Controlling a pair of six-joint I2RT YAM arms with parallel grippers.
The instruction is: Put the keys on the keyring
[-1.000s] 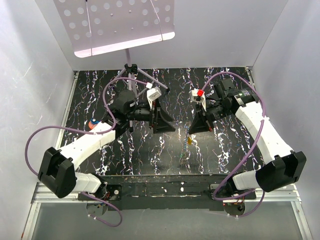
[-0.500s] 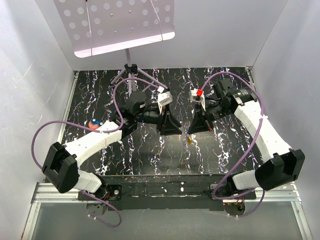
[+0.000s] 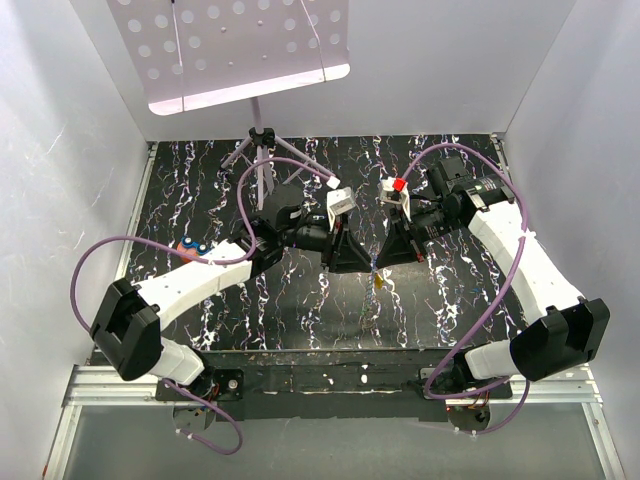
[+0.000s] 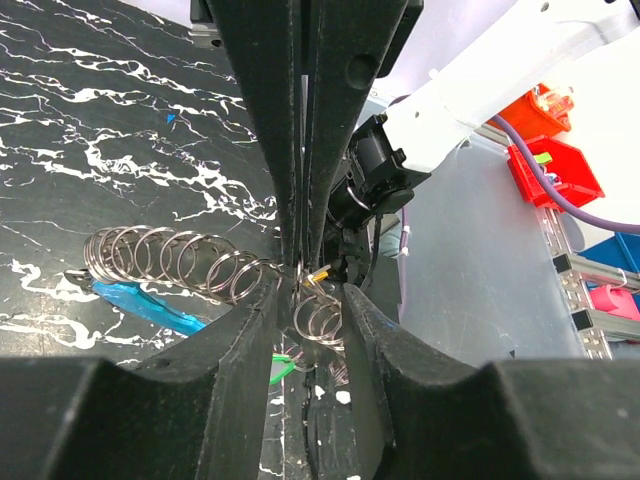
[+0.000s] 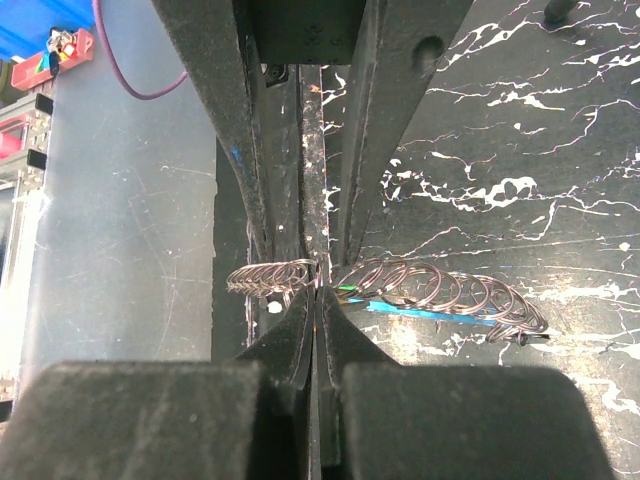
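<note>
A chain of metal keyrings (image 3: pixel 374 272) hangs between my two grippers above the middle of the table. My right gripper (image 3: pixel 388 256) is shut on one ring of the chain (image 5: pixel 300 272). My left gripper (image 3: pixel 352 258) faces it with its jaws apart, open around the rings (image 4: pixel 318 318). A small yellow-orange key (image 3: pixel 378 284) dangles just below the grip and shows by the rings in the left wrist view (image 4: pixel 318 272). A bright blue piece (image 4: pixel 150 305) lies along the chain, also in the right wrist view (image 5: pixel 420 309); I cannot tell whether it is the blue key.
A small blue and red thing (image 3: pixel 189 244) lies on the black marbled table (image 3: pixel 300 320) at the left. A tripod stand (image 3: pixel 261 150) with a perforated white panel stands at the back. White walls enclose three sides. A green bit (image 4: pixel 285 362) shows under the rings.
My left arm has swung right, bringing its gripper up to the chain held by the right gripper. The right gripper has hardly moved.
</note>
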